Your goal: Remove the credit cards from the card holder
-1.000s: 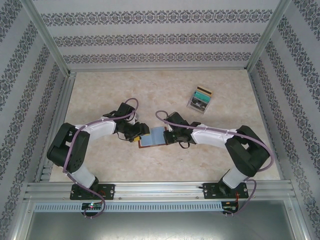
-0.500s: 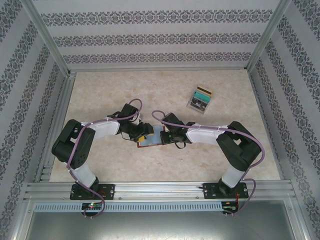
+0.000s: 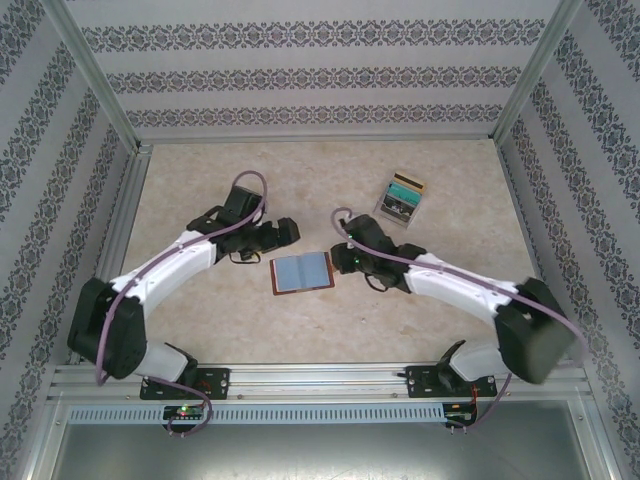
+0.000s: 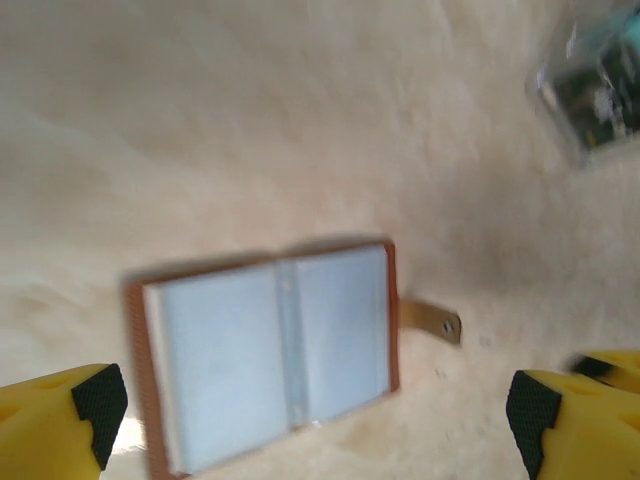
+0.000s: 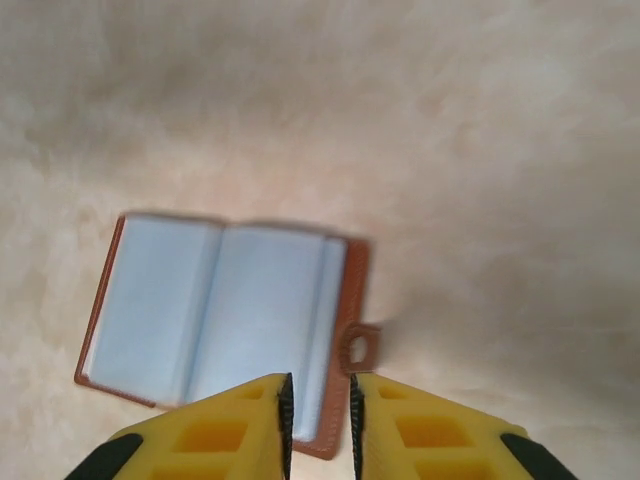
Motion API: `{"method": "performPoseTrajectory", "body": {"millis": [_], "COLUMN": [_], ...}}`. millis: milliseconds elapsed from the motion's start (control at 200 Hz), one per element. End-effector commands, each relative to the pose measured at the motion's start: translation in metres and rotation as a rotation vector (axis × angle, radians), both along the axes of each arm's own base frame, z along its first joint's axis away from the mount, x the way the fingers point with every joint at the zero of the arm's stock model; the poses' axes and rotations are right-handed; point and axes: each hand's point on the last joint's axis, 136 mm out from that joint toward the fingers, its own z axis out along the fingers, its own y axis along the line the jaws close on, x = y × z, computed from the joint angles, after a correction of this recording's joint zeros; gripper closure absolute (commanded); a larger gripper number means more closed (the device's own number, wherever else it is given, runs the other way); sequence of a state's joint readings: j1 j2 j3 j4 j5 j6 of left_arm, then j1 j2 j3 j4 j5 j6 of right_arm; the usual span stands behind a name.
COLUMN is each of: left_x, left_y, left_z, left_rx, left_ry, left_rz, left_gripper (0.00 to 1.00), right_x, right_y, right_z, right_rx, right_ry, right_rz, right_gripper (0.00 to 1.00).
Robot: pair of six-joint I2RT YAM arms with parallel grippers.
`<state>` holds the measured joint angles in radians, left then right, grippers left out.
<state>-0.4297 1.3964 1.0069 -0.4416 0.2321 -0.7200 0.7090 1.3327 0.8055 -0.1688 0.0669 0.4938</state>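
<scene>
1. Two arms have pulled back from the card holder (image 3: pixel 302 271) within the last second. A moment ago both grippers were down on it, one at each side. Now each hangs just beside it, apart from the leather.
2. The left gripper (image 3: pixel 288 231) has gone from half-spread to fully spread. In its wrist view the fingers (image 4: pixel 70 425) stand at the picture's two lower corners, with nothing between them but the holder lying below.
3. The right gripper (image 3: pixel 343 258) has eased from pressed together to a narrow slit. Its wrist view shows the yellow fingers (image 5: pixel 230 430) nearly touching and pinching nothing, just above the holder's edge by the snap tab (image 5: pixel 360 345).
4. The card holder lies released on the table (image 3: pixel 300 330), near its middle. It is open like a book, pale blue-grey pockets up and brown rim showing round them, in much the same spot as before.
5. The credit cards, by my judgement, are yet to come out. Both wrist views are blurred and the pockets read as plain pale panels, so I cannot tell what they hold.
6. A clear box (image 3: pixel 402 200) of coloured cards stands well apart, toward the far right.
7. My reading is that the opening is done and the extracting has not begun. The next move likely takes both arms farther away to the sides, leaving the holder lying open. A thin card offers little to grip, and the light holder could slide or fold shut.
</scene>
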Motion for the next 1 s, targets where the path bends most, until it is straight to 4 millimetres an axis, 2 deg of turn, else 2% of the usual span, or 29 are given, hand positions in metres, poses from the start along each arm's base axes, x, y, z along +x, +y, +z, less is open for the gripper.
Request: {"method": "performPoseTrajectory", "body": {"millis": [0,30,85,135,195,260,320,430,510,640,719,759,814,864,894,994], "left_x": [0.004,0.007,0.009,0.01,0.009,0.009,0.012,0.023,0.031,0.052,0.064,0.067,0.069,0.067,0.068,0.066], "left_y": [0.072,0.084,0.106,0.125,0.148,0.17,0.183,0.205,0.221,0.231,0.226,0.227,0.227,0.229,0.23,0.216], "left_z": [0.011,0.018,0.028,0.038,0.049,0.054,0.048,0.026,0.01,-0.022,-0.038,-0.038,-0.033,-0.043,-0.042,-0.045], "left_rx": [0.297,0.338,0.409,0.482,0.581,0.7,0.783,0.833,0.841,0.836,0.854,0.861,0.833,0.764,0.738,0.668], "left_ry": [-0.102,-0.151,-0.228,-0.291,-0.35,-0.406,-0.438,-0.409,-0.391,-0.416,-0.446,-0.476,-0.531,-0.544,-0.585,-0.629], "left_rz": [0.186,0.229,0.309,0.365,0.439,0.511,0.514,0.483,0.516,0.488,0.404,0.399,0.399,0.389,0.393,0.304], "left_gripper": [0.01,0.01,0.01,0.01,0.01,0.01,0.01,0.01,0.01,0.01,0.01,0.01,0.01,0.01,0.01,0.01], "right_x": [0.008,0.011,0.014,0.017,0.022,0.026,0.031,0.042,0.053,0.08,0.096,0.102,0.105,0.104,0.103,0.101], "right_y": [-0.052,-0.063,-0.087,-0.11,-0.137,-0.172,-0.197,-0.235,-0.256,-0.267,-0.258,-0.254,-0.249,-0.245,-0.245,-0.247], "right_z": [0.021,0.03,0.042,0.051,0.058,0.06,0.058,0.05,0.039,0.015,0.011,0.004,-0.007,-0.014,-0.018,-0.019], "right_rx": [-0.115,-0.128,-0.159,-0.183,-0.21,-0.252,-0.279,-0.291,-0.306,-0.354,-0.332,-0.325,-0.314,-0.283,-0.263,-0.251], "right_ry": [-0.147,-0.195,-0.256,-0.296,-0.329,-0.359,-0.415,-0.509,-0.496,-0.479,-0.527,-0.499,-0.496,-0.529,-0.537,-0.543], "right_rz": [-0.121,-0.143,-0.206,-0.263,-0.317,-0.423,-0.478,-0.57,-0.619,-0.631,-0.582,-0.549,-0.515,-0.496,-0.489,-0.495], "right_gripper": [0.67,0.61,0.44,0.34,0.28,0.08,0.02,0.02,0.02,0.02,0.02,0.02,0.02,0.02,0.02,0.02]}}
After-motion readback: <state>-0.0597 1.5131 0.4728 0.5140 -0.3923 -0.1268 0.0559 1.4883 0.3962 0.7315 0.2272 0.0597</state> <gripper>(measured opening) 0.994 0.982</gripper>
